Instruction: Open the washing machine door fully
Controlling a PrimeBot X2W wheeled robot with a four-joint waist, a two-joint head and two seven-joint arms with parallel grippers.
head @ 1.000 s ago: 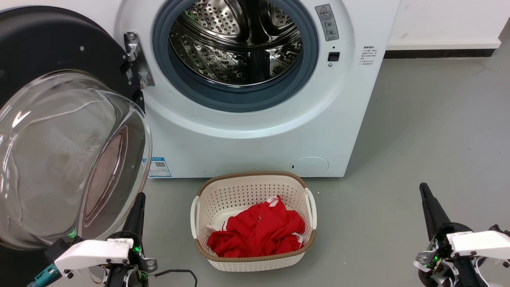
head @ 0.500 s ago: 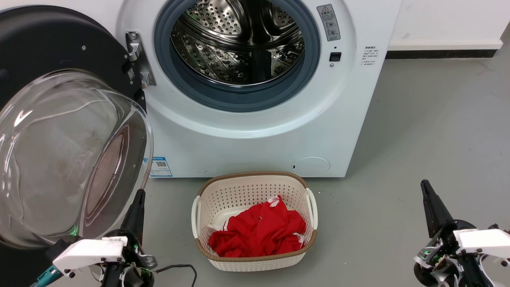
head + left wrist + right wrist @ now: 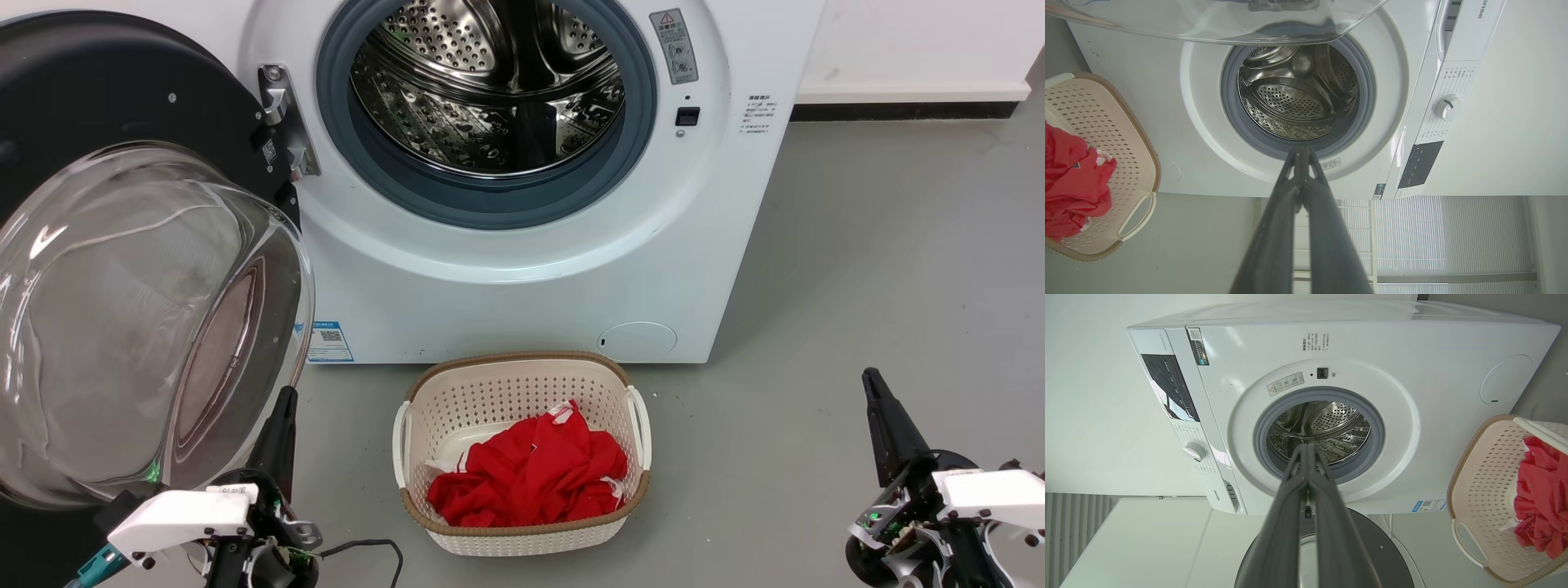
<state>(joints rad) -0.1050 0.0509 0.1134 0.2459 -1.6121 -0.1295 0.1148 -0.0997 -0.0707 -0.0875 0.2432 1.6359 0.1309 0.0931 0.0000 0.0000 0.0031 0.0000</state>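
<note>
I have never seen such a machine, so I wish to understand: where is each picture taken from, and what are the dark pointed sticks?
A two-armed wheeled robot took these. The head view looks down from a camera on its head at a white washer. The dark sticks are its grippers, each two long fingers, shut and holding nothing: left gripper at lower left, right gripper at lower right. The two wrist views look along those fingers, so the washer appears turned. The black door with its glass bowl hangs open at the left. A basket with red cloth stands on the floor before the washer.
</note>
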